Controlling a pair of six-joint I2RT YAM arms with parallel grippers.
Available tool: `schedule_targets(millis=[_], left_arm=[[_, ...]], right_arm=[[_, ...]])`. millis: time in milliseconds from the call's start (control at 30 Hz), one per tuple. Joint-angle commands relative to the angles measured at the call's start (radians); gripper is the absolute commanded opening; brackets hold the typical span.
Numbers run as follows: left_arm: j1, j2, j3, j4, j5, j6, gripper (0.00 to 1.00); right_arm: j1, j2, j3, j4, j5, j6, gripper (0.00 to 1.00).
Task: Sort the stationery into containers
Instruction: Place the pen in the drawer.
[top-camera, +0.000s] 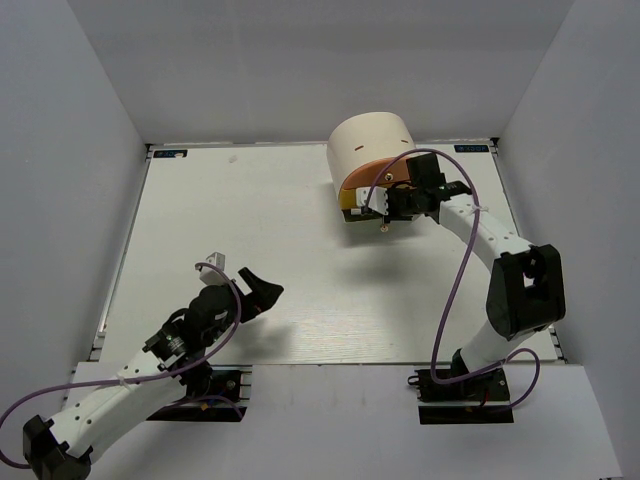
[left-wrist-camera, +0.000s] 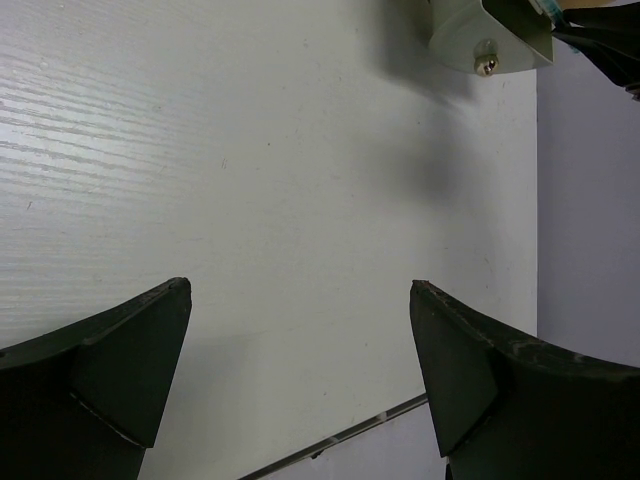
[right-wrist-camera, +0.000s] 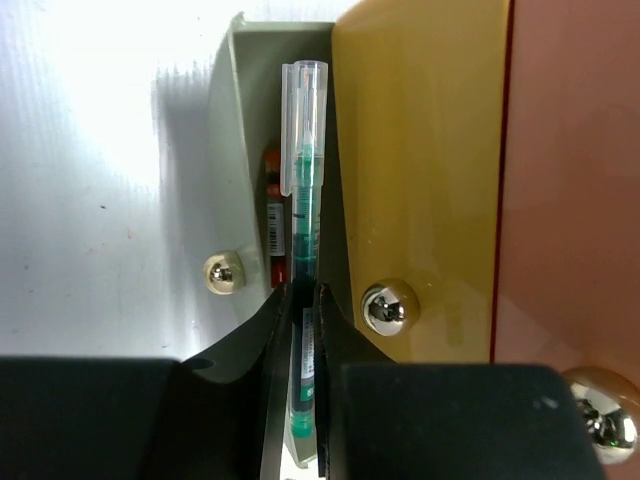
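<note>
The cream half-cylinder desk unit (top-camera: 372, 145) stands at the back of the table, just right of centre. Its pale green drawer (right-wrist-camera: 228, 150) is pulled open below the yellow drawer front (right-wrist-camera: 420, 150) and the pink drawer front (right-wrist-camera: 570, 200). My right gripper (right-wrist-camera: 303, 295) is shut on the green pen (right-wrist-camera: 303, 190) and holds it lengthwise over the open drawer. A red pen (right-wrist-camera: 272, 215) lies inside that drawer, partly hidden. In the top view my right gripper (top-camera: 385, 210) is at the unit's front. My left gripper (top-camera: 262, 290) is open and empty over bare table. Highlighters and erasers are out of view.
Each drawer front has a round metal knob (right-wrist-camera: 388, 306). In the left wrist view the pale green drawer's corner (left-wrist-camera: 490, 40) shows far ahead of my open left gripper (left-wrist-camera: 300, 290). Grey walls enclose the white table (top-camera: 250, 220) on three sides.
</note>
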Motion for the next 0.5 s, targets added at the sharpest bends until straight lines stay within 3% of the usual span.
schedule_targets(millis=[0, 167, 467], left_arm=[[0.002, 0.001, -0.002, 0.012, -0.008, 0.005, 1.00], [0.002, 0.010, -0.002, 0.012, -0.008, 0.005, 1.00], [0.002, 0.010, -0.002, 0.012, -0.008, 0.005, 1.00]], right_arm=[[0.008, -0.017, -0.010, 0.071, 0.022, 0.008, 0.03], [0.012, -0.005, -0.010, 0.080, 0.051, 0.023, 0.22], [0.012, 0.001, -0.007, 0.061, 0.053, 0.023, 0.36]])
